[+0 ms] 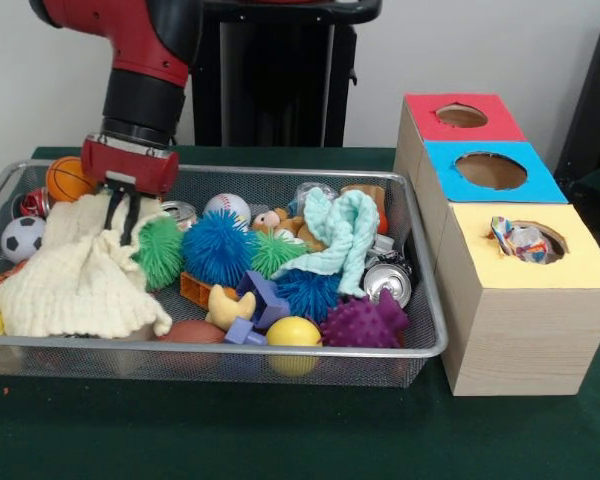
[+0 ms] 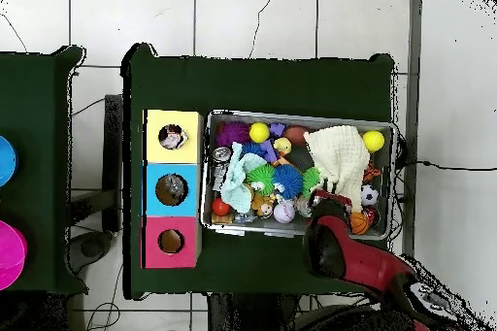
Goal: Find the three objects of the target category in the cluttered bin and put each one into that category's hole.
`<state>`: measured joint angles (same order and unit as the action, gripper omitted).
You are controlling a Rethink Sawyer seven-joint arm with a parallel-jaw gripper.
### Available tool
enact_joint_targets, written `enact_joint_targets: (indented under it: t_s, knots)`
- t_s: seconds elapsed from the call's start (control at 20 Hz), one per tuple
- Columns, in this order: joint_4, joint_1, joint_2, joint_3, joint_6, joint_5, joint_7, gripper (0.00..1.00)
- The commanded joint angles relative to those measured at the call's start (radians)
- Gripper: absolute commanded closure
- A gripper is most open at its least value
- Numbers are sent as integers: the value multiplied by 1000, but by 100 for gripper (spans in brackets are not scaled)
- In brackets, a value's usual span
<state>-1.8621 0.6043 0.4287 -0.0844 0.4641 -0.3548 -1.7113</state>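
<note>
Green tabletop. Searching bin [image 1: 432,340]; my end effector [image 1: 122,222], fingers down on cream cloth [image 1: 75,275]. Next: lift cloth aside.

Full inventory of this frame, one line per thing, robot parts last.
Silver wire-mesh bin: 1, on the green table.
Wood-grain box: 1, right of bin; red hole, blue hole, yellow hole.
Printed white wad: 1 visible, in yellow hole.
Cream cloth: 1, bin's left end.
Mint cloth: 1, draped centre-right.
Spiky rubber balls: blue 2, green 2, purple 1.
Yellow balls: 2.
Basketball, soccer ball, baseball: 1 each, bin's rear and left.
Silver cans: at least 2.
Blue plastic block: 1, front centre.
Gripper: 1, black fingers down on cream cloth; open or shut unclear.
</note>
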Motion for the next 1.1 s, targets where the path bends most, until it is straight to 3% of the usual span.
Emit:
enact_joint_targets:
  t_s: [0.05, 0.25, 0.65, 1.1]
  knots:
    - [64, 0, 38, 39, -191, -12, -86, 100]
    - [-15, -55, 173, 56, -286, 18, -94, 100]
    - [-85, -172, 298, 54, -345, 61, -156, 100]
    - [-121, -245, 332, 102, -468, 162, -219, 100]
